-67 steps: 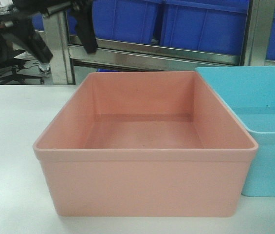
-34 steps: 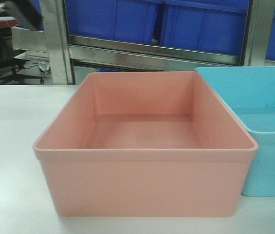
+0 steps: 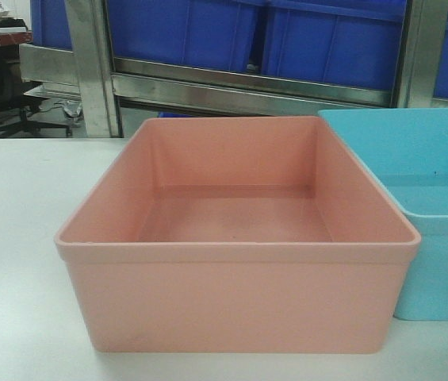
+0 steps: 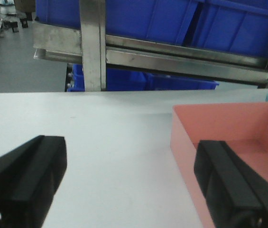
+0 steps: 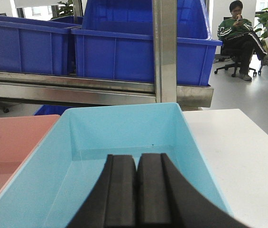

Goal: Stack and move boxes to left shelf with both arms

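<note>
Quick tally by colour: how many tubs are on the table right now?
Pink tub: 1
Light blue tub: 1
Total on the table: 2

Pink box [image 3: 239,298]: salmon, plain
Blue box [image 3: 438,270]: light sky blue, plain
Bins [image 3: 327,36]: dark blue
Tabletop [image 3: 17,238]: white

Storage workshop: steel rack [image 3: 249,86], blue bins [image 3: 331,44].
</note>
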